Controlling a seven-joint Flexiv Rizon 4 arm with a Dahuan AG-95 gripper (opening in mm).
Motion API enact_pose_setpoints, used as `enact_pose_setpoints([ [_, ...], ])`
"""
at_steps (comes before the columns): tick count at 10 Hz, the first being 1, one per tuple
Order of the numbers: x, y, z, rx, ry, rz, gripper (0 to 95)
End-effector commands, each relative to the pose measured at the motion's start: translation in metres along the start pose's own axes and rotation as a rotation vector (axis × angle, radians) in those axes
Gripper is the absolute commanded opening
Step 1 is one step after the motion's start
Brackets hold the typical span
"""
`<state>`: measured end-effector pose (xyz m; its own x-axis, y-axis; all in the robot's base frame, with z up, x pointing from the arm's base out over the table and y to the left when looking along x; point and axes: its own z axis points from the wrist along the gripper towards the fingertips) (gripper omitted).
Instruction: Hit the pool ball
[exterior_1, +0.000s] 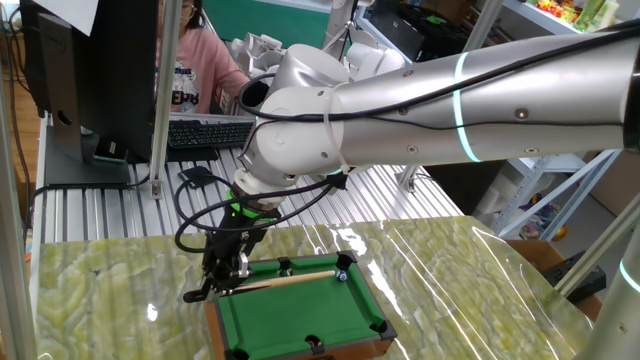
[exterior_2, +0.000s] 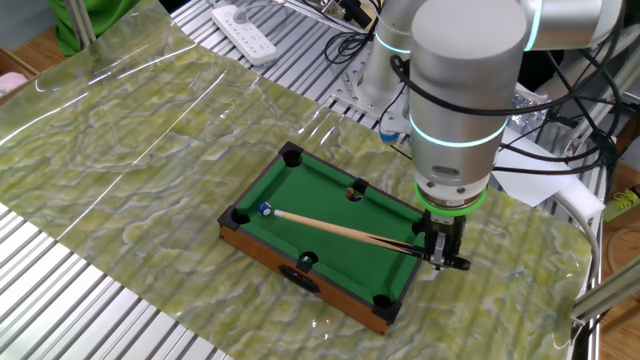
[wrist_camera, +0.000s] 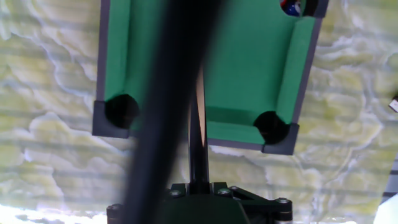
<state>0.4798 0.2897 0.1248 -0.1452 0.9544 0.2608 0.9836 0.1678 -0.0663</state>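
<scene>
A miniature green pool table (exterior_2: 330, 235) (exterior_1: 290, 310) (wrist_camera: 249, 74) lies on the marbled mat. The pool ball (exterior_2: 265, 209) (exterior_1: 342, 273) (wrist_camera: 291, 6), tiny, glossy and bluish-white, rests beside a corner pocket (exterior_2: 240, 216). A thin tan cue stick (exterior_2: 340, 230) (exterior_1: 290, 279) (wrist_camera: 201, 99) lies across the felt, its tip right at the ball. At the table's opposite end my gripper (exterior_2: 441, 256) (exterior_1: 226, 276) (wrist_camera: 199, 186) is shut on the cue's black end. In the hand view a blurred dark cable (wrist_camera: 168, 106) hides part of the cue.
The green-veined mat (exterior_2: 150, 130) covers a slatted metal bench (exterior_2: 90, 300). A white power strip (exterior_2: 245, 32) and cables lie at the back. Beyond the bench in one fixed view are a keyboard (exterior_1: 205, 131), a monitor (exterior_1: 85, 70) and a seated person (exterior_1: 195, 60).
</scene>
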Motion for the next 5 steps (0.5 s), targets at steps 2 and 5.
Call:
enact_pose_setpoints([
  [2, -0.0049, 0.0034, -0.0016, 0.001, -0.002, -0.003, 0.0],
  [5, -0.01, 0.0054, -0.0039, 0.001, -0.004, 0.014, 0.0],
])
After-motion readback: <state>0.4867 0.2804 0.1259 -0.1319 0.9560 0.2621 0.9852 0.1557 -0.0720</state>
